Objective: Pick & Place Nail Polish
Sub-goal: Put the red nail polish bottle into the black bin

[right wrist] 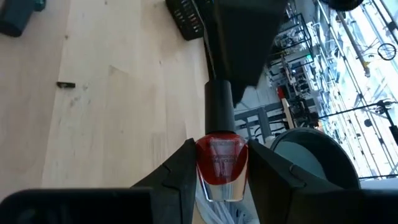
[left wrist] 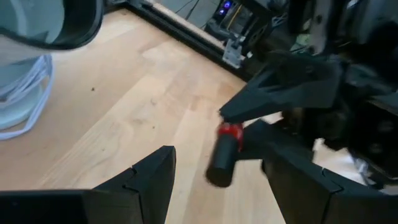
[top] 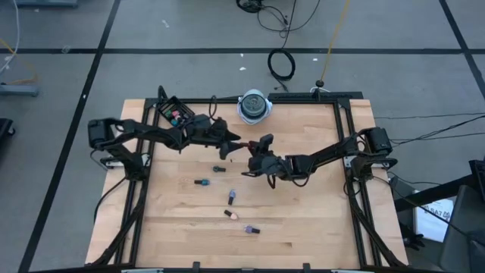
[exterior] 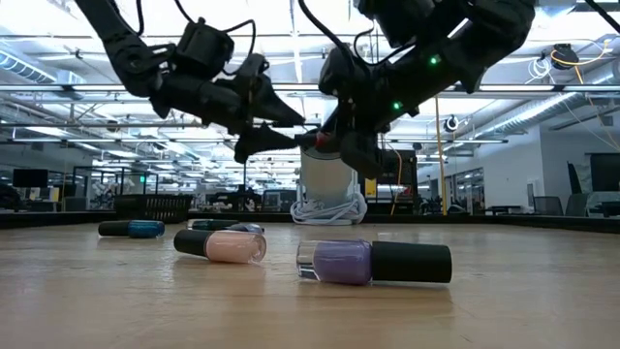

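Red bottle: the red nail polish bottle point(right wrist: 222, 160) is up in the air over the middle of the table point(top: 318, 227), not lying on the wood.
Right gripper: the right gripper point(top: 260, 151) pinches the red glass part between its two fingers.
Left gripper: the left gripper point(top: 236, 144) has its fingers spread wide, with nothing in them.
Which way: in the high view the left gripper sits at about 10 o'clock from the right one, very near. The bottle's long way runs from one gripper to the other, and its dark cap point(left wrist: 222, 163) points at the spread fingers (it looks like a hand-over, I think).
Nearer arm: the left arm is the free one and is just beside the cap, so I think it has just let go of it.
Bottles on the wood: five, at about 7 o'clock from the grippers; a purple bottle point(exterior: 373, 262) and a pink bottle point(exterior: 220, 245) lie closest to the low camera.
Black box: one black box point(top: 176, 114) at the far left corner, with some small bottles inside (too small to count).
Container: one tall round hollow container point(top: 254, 106) at 12 o'clock.
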